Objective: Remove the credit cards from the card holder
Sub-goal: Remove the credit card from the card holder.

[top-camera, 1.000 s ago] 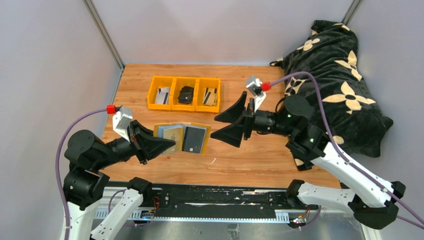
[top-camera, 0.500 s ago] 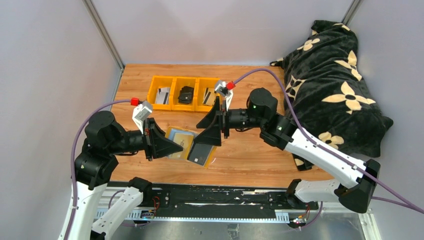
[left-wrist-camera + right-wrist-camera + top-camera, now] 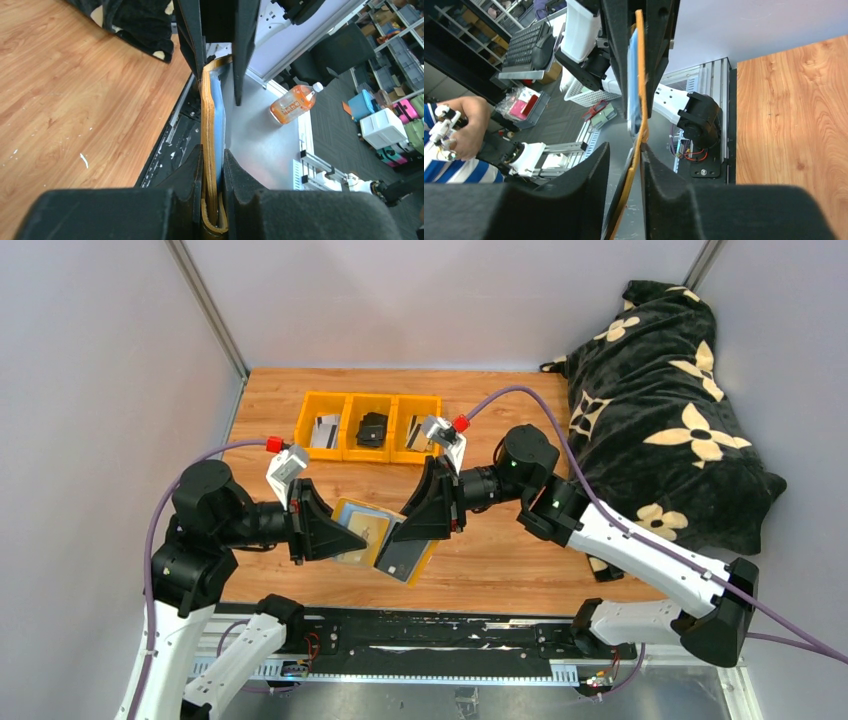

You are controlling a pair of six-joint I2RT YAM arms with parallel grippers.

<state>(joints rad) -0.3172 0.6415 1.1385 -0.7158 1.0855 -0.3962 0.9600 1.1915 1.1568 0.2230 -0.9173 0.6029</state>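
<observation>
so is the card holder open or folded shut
Open: the card holder is spread out between the left pincer and right pincer, the left shut on one end, the right closing on the other; its cards show from above.

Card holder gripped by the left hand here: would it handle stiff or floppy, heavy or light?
Probably floppy: edge-on, the card holder bows between the left hand and right hand. Likely light, since one pinch at its edge holds it off the table. It may fold if let go.
</observation>
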